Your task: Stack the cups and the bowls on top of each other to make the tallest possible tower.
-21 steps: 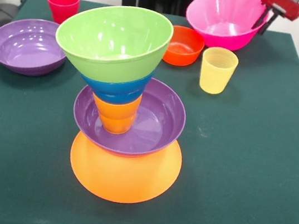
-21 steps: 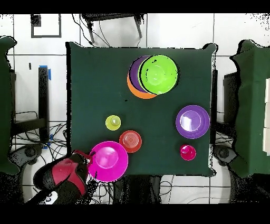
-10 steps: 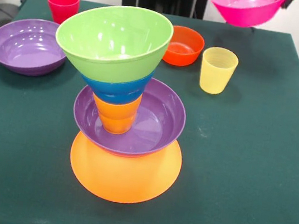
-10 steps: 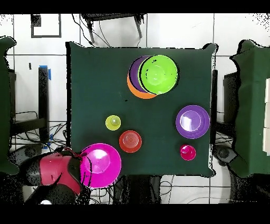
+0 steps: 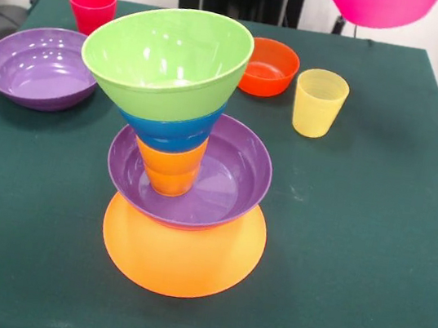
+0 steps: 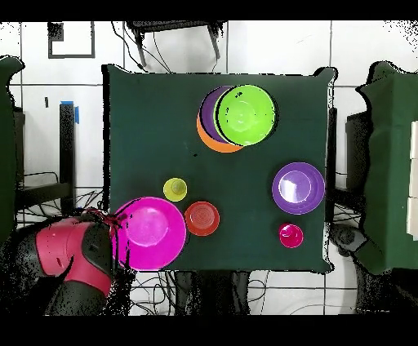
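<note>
One second on, the big pink bowl has risen off the table, gripper clamped on its rim, hanging at one o'clock from the tower, bound for its top.

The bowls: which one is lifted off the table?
The big pink bowl. It hangs in the air at the arm; the other bowls rest on the table or in the tower.

— Any lettering, numbers or brand marks on the bowls, the cups or the table cloth?
— None that can be read; the plastic is plain colour in both views; the cloth bears no print.
— And on the arm?
— No legible label there either; nothing to read anywhere.
</note>
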Controlling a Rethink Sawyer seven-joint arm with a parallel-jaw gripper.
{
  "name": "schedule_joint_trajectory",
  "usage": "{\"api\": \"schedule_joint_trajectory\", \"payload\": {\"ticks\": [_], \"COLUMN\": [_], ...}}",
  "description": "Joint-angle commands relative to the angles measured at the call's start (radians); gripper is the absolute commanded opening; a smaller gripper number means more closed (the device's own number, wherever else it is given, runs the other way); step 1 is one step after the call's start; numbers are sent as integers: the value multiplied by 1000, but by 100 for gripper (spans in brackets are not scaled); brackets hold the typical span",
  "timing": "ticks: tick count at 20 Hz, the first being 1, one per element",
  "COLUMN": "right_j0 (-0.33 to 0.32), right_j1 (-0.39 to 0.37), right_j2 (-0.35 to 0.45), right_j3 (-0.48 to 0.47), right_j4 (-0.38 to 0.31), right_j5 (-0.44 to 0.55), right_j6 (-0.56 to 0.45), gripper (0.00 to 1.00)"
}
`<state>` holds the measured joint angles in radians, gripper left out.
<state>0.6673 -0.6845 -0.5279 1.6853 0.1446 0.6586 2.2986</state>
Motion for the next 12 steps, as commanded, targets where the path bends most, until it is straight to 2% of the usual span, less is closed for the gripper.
{"api": "schedule_joint_trajectory", "payload": {"ticks": [1, 12], "right_j0": [-101, -243], "right_j1": [-55, -151], "right_j2": [87, 196], "right_j3": [-170, -291], "right_j4": [-129, -216], "right_j5": [162, 347], "right_j6": [-164, -329], "gripper": [0, 0]}}
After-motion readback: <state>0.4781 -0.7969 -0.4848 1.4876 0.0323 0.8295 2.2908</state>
